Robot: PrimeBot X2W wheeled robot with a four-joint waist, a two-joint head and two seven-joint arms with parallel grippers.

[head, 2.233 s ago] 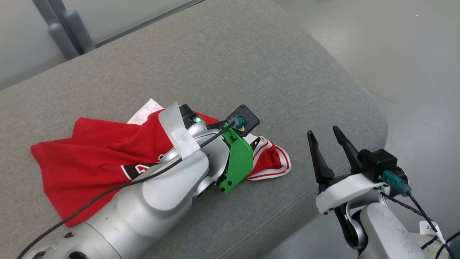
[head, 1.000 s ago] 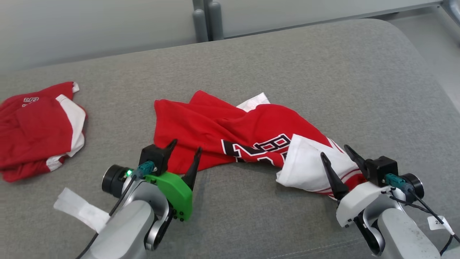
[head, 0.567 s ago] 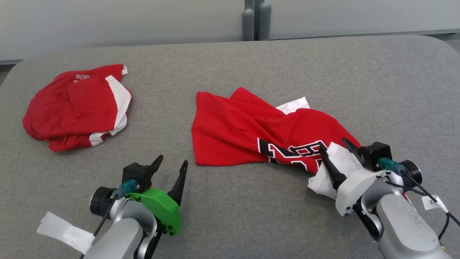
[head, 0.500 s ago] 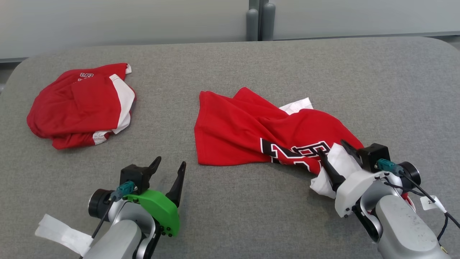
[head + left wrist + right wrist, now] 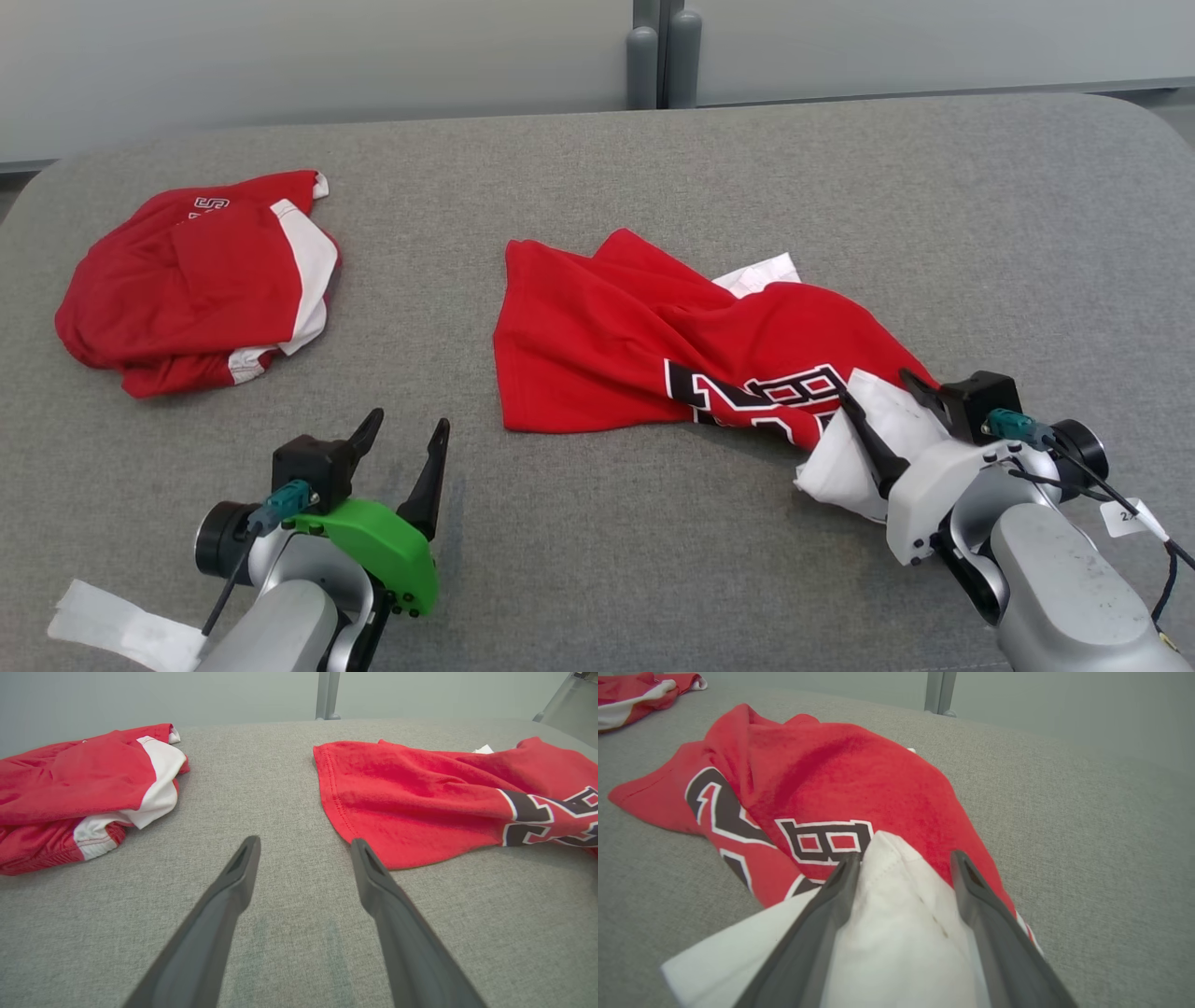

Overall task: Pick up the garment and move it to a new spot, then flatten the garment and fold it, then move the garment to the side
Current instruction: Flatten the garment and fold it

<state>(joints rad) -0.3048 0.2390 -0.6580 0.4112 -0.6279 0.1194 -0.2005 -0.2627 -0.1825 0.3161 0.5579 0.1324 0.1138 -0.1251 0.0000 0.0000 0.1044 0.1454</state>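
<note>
I see a grey fabric surface (image 5: 653,168) with rounded corners. A bundled red-and-white shirt (image 5: 187,280) lies at its far left; two grey posts (image 5: 642,65) stand behind the surface.

The head camera looks down from above and behind the left hand (image 5: 407,420) and right hand (image 5: 876,386). Each wrist camera sits low, close behind its own hand, facing along the fingers (image 5: 205,933). All three share the red garment (image 5: 597,336) ahead of the right hand.
</note>
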